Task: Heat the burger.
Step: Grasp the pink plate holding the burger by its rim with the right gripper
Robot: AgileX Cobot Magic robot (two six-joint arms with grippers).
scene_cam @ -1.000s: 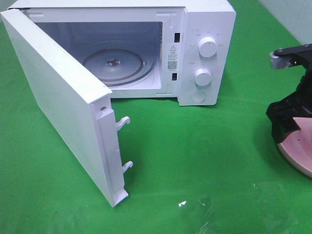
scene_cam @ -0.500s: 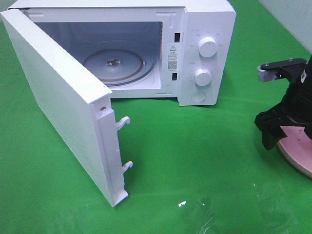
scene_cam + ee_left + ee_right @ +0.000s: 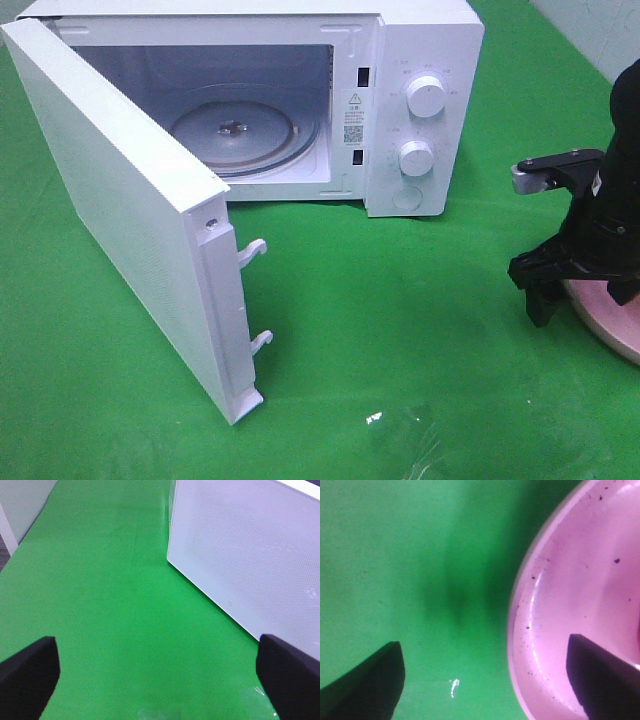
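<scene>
**Ext. high view.** White box-shaped microwave oven (image 3: 425, 60) at rear, its white hinged door (image 3: 120, 200) swung fully open toward the left side. Round glass turntable (image 3: 235, 130) inside is bare. The black right gripper (image 3: 580, 295) hangs fingers-down at the right edge of the green cloth (image 3: 400, 330), over the near rim of the round pink plate (image 3: 612, 325). The burger is not visible: the arm covers part of the plate and the rest runs out of frame. Left gripper not in this view.

**Left wrist view.** Left gripper (image 3: 160, 690) has its fingers spread wide w/ nothing btwn them but cloth. Outer face of the door is just ahead. No plate, no burger here.

**Right wrist view.** Right gripper (image 3: 485, 690) fingers spread wide, gripping nothing. Plate rim (image 3: 512, 630) passes btwn them: one finger over cloth, the other over the plate's inner surface. No contact evident. A dark sliver at the frame edge over the plate can't be identified.

**Assessment.** Burger location unconfirmed; prob. on the plate, to the far side of the fingers. Right arm is clearly the nearer one; the oven lies well apart, across the cloth to its left. Long axis can't be told.
</scene>
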